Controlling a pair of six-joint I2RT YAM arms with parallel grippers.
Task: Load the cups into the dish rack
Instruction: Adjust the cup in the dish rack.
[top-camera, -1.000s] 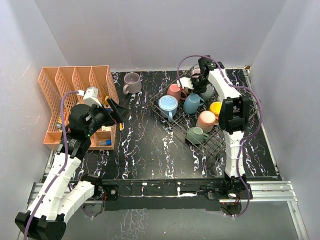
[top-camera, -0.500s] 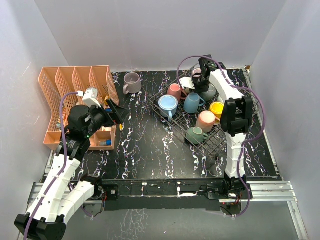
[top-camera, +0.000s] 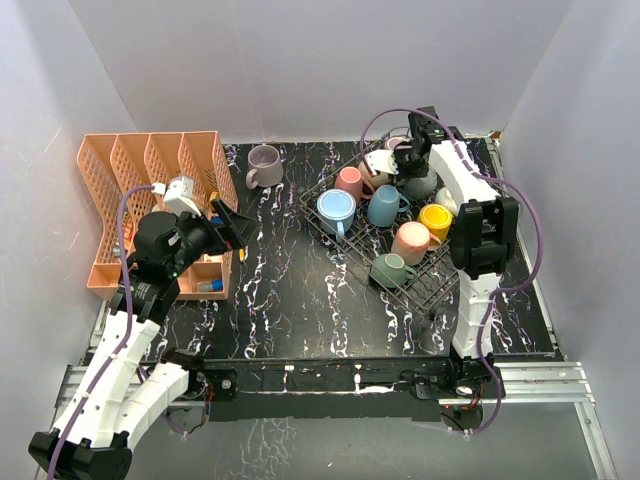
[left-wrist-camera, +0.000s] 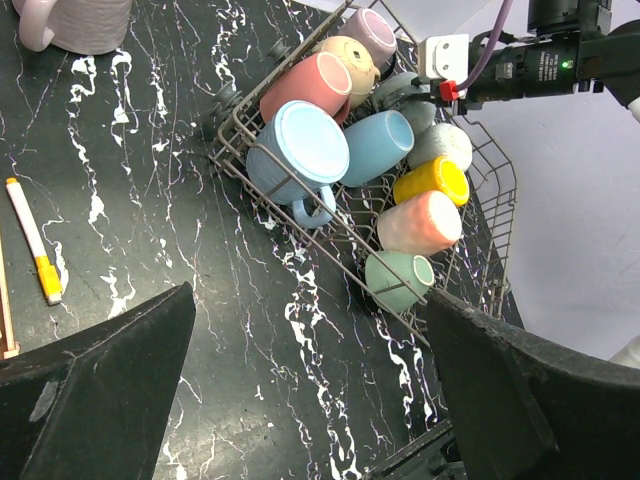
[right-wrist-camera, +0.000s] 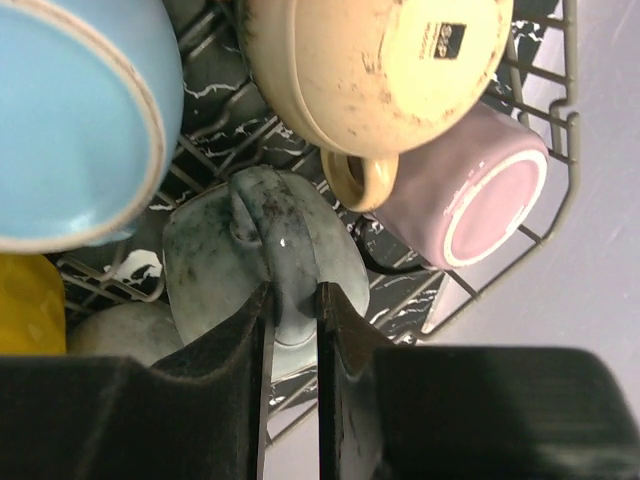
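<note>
The dish rack (top-camera: 432, 288) (left-wrist-camera: 497, 180) stands at the back right and holds several cups turned upside down: pink (top-camera: 349, 183), light blue (top-camera: 336, 210), yellow (top-camera: 434, 216) and green (top-camera: 392, 270) among them. My right gripper (top-camera: 408, 166) (right-wrist-camera: 292, 330) is shut on the handle of a grey cup (right-wrist-camera: 215, 265) at the rack's far end, beside a tan cup (right-wrist-camera: 375, 60) and a mauve-pink one (right-wrist-camera: 470, 200). One mauve cup (top-camera: 264, 165) (left-wrist-camera: 85, 20) stands upright on the table left of the rack. My left gripper (top-camera: 236, 228) (left-wrist-camera: 310, 292) hangs open above the table, holding nothing.
An orange plastic organiser (top-camera: 150, 160) stands at the back left, with small items in its front tray. A white and yellow marker (left-wrist-camera: 33, 240) lies on the black marbled table next to it. Grey walls close in on three sides.
My right wrist has shifted slightly to the right at the rack's far end, still closed on the grey cup's handle. The left arm has not moved.
</note>
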